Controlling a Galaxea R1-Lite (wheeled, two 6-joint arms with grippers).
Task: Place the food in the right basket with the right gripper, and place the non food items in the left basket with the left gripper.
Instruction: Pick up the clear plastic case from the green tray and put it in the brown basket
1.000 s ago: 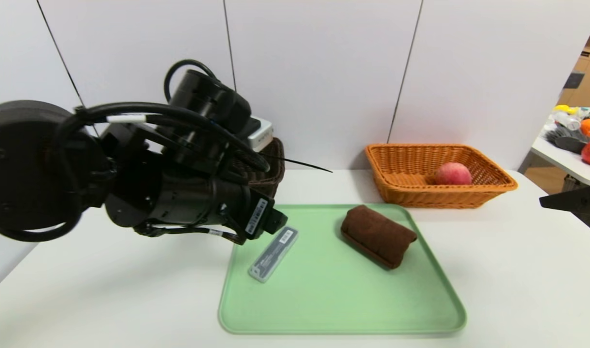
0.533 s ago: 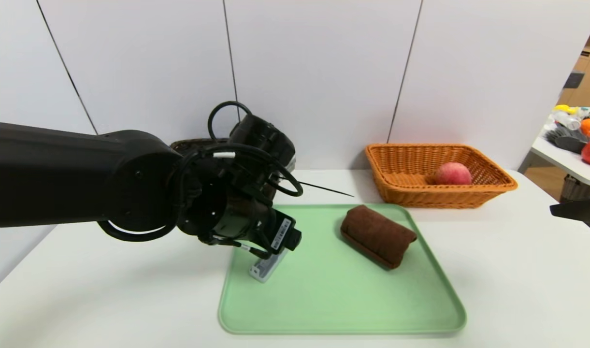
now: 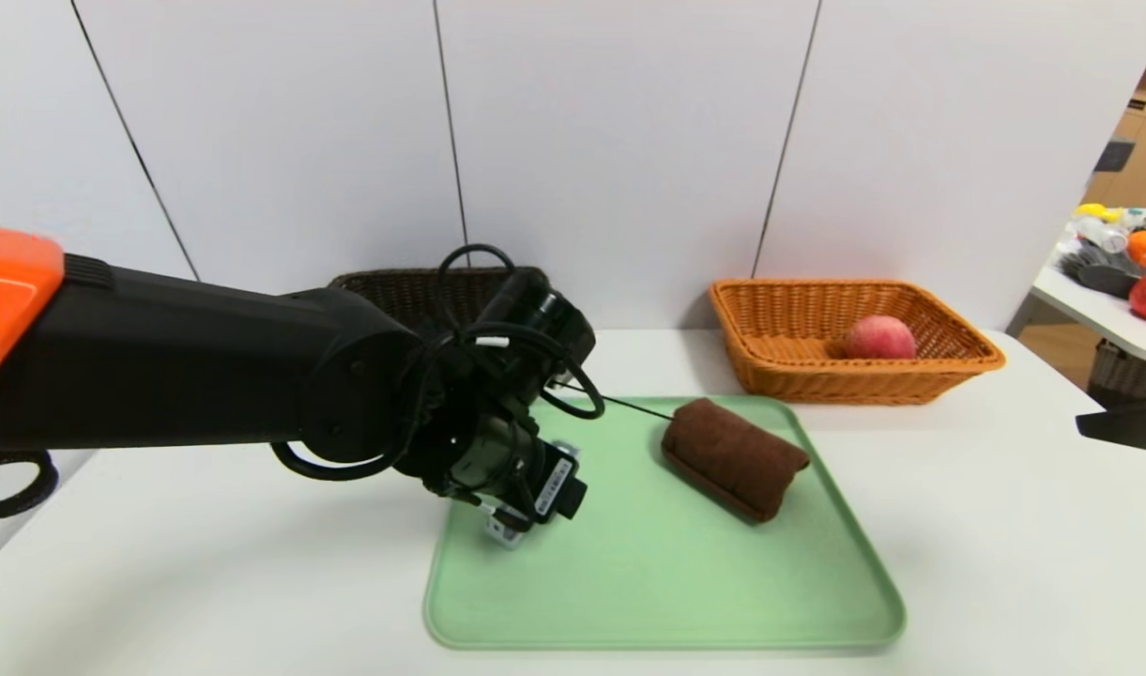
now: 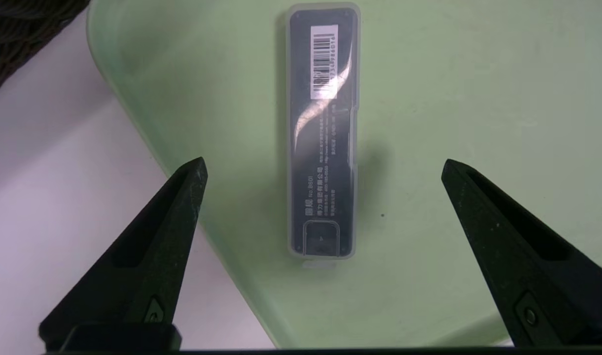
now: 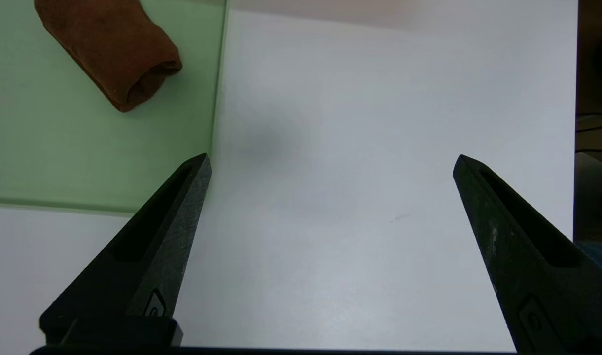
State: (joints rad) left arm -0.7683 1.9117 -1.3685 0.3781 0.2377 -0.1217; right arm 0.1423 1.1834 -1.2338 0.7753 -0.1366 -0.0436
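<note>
since a second ago the left gripper (image 4: 323,165) has dropped over the clear case (image 4: 322,130) on the green tray (image 3: 666,582), angled forward-down, jaws spread wide, empty.

Glossy clear plastic case (image 4: 322,133), matt green tray (image 3: 666,582), fuzzy brown cloth roll (image 3: 734,457), woven wicker baskets (image 3: 849,340)
</note>
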